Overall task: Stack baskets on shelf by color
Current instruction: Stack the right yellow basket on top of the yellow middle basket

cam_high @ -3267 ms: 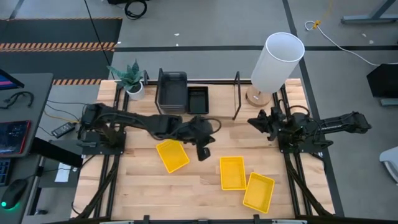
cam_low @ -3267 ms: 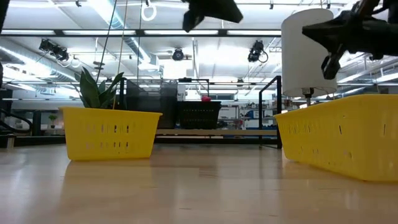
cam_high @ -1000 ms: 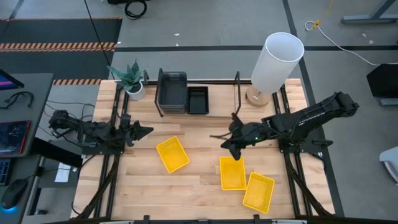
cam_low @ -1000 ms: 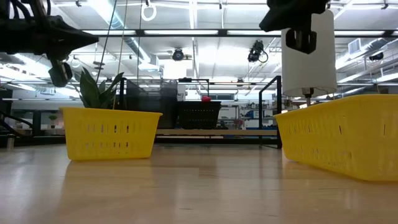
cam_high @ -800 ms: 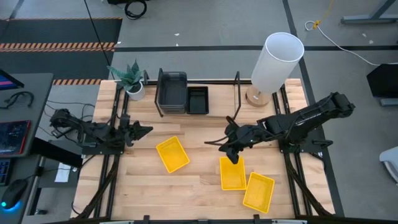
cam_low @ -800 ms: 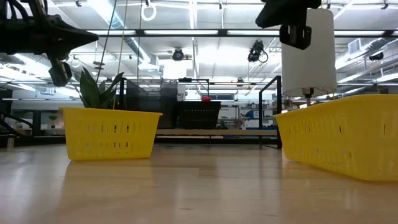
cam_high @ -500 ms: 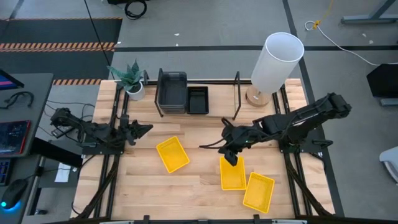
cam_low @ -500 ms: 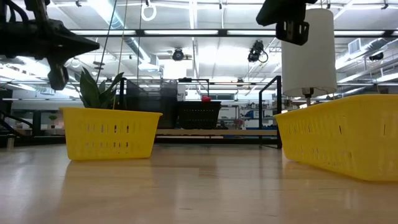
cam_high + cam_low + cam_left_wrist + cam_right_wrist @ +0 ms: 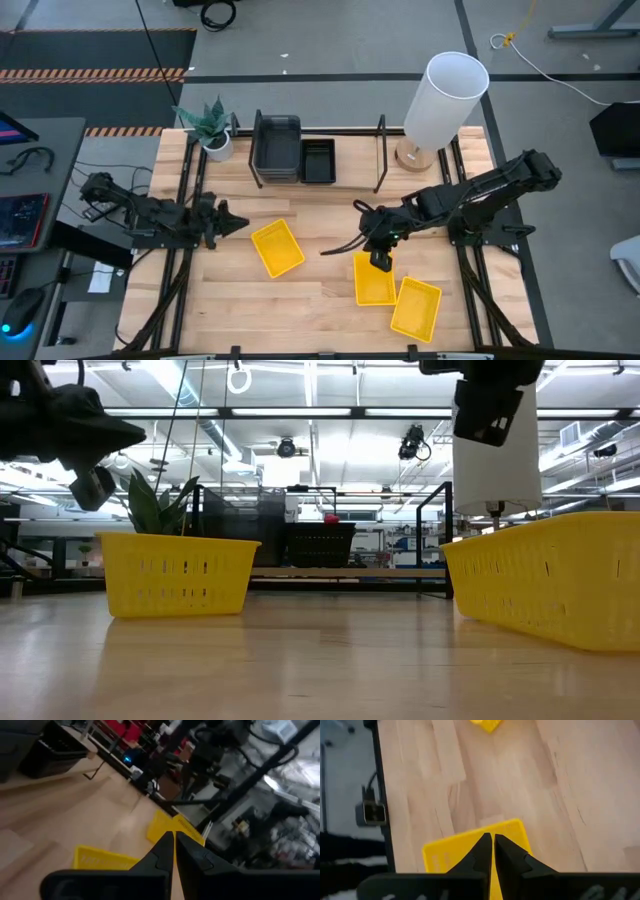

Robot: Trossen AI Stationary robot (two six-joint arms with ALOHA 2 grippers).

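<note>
Three yellow baskets lie on the slatted table: one left of centre (image 9: 277,248), one in the middle (image 9: 373,282), one nearer the right front (image 9: 415,308). The shelf (image 9: 340,182) at the far side holds a stack of dark grey baskets (image 9: 276,146) and black baskets (image 9: 318,160) side by side. My right gripper (image 9: 380,262) is shut and points down over the middle yellow basket's far end (image 9: 470,851); the low view shows the right gripper (image 9: 487,418) well above the table. My left gripper (image 9: 243,222) is shut and empty at the table's left, left of the left yellow basket.
A white lamp (image 9: 446,98) stands at the far right, and a potted plant (image 9: 210,126) at the far left beside the shelf. The shelf's black upright loops (image 9: 381,152) stand at both its ends. Bare wood lies between the baskets and the shelf.
My right gripper has gone toward the table's near edge, from the bare wood to above the middle yellow basket's far end, staying shut. My left gripper has moved well back toward the table's left edge. The baskets have not moved.
</note>
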